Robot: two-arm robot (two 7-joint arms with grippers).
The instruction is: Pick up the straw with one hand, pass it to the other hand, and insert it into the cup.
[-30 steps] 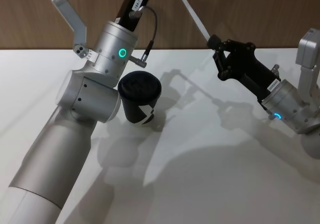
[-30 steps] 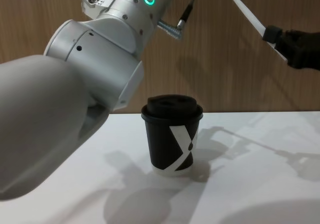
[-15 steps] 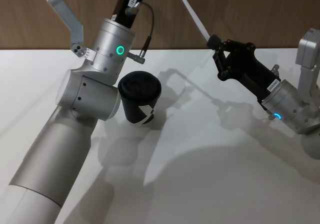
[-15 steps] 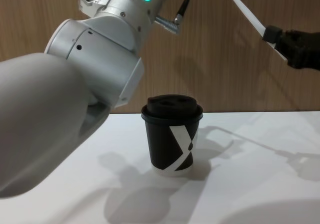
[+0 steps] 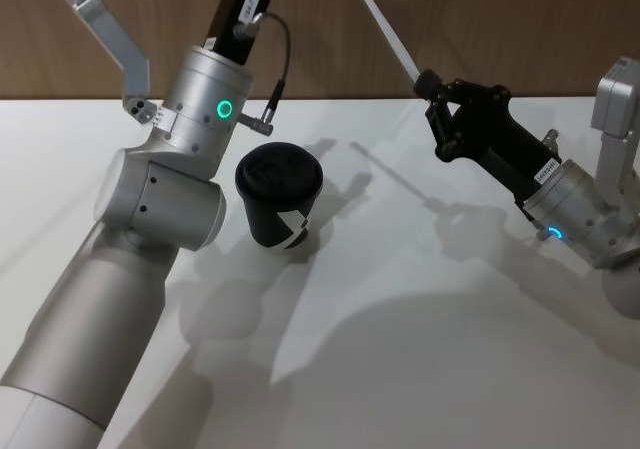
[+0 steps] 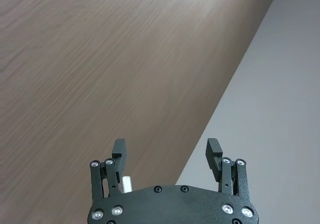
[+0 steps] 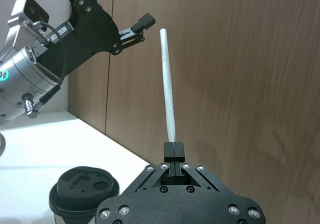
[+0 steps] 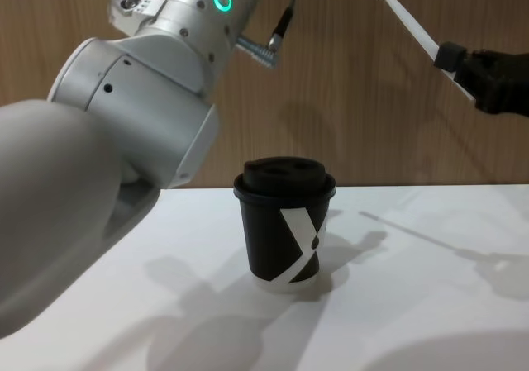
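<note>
small black paper cup (image 5: 279, 204), upright on the white table (image 5: 400, 349), just at 9 o'clock of the head view's centre. at 2 o'clock, black blocky right gripper (image 5: 428, 84), jaws clamped on the lower end of the long thin white straw (image 5: 385, 29), which slants up toward 11 o'clock, well above the cup. farthest, long black left gripper (image 6: 166, 149) on its silver-white arm (image 5: 150, 199), jaws apart, near the straw's free tip. the straw is judged light, smooth and easily kinked: best taken mid-length, gently.
</note>
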